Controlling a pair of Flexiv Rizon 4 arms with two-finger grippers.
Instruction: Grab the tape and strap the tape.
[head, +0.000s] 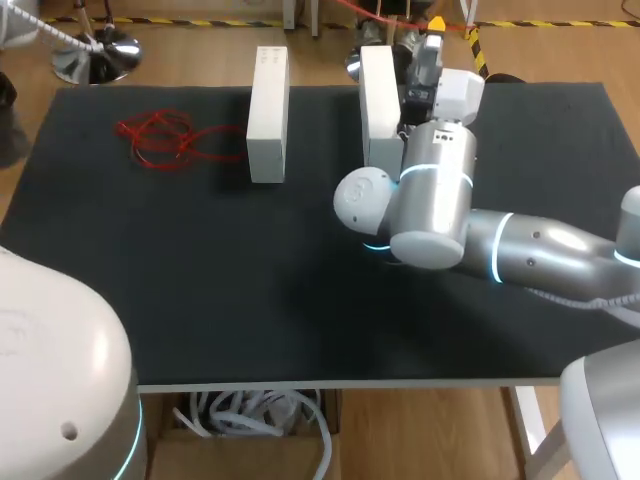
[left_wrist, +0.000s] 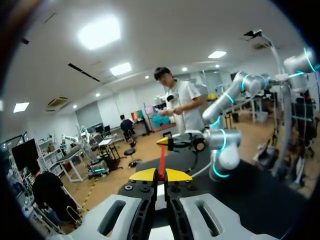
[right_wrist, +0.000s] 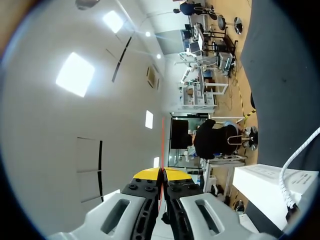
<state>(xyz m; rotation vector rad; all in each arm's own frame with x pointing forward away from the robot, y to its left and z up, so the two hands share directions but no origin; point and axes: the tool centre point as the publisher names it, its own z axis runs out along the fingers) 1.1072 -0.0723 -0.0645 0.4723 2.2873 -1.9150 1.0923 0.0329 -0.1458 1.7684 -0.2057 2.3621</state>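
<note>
A thin red tape strand (left_wrist: 161, 160) runs straight from my left gripper (left_wrist: 160, 175) to my right gripper (left_wrist: 163, 142) just ahead of it. Both yellow tip pairs are shut on the strand. In the right wrist view the same red tape (right_wrist: 162, 145) leads out from between the tips of my right gripper (right_wrist: 161, 174). From the head view my right gripper (head: 433, 30) is raised past the table's far edge, just right of a white box (head: 380, 100). A loose bundle of red tape (head: 160, 140) lies at the table's far left. My left gripper is outside the head view.
A second white box (head: 268, 115) stands upright left of the first, with a gap between them. My right arm (head: 440, 200) reaches across the black table (head: 250, 290) from the right. A white coiled cable (right_wrist: 295, 165) hangs near the white box (right_wrist: 270, 185).
</note>
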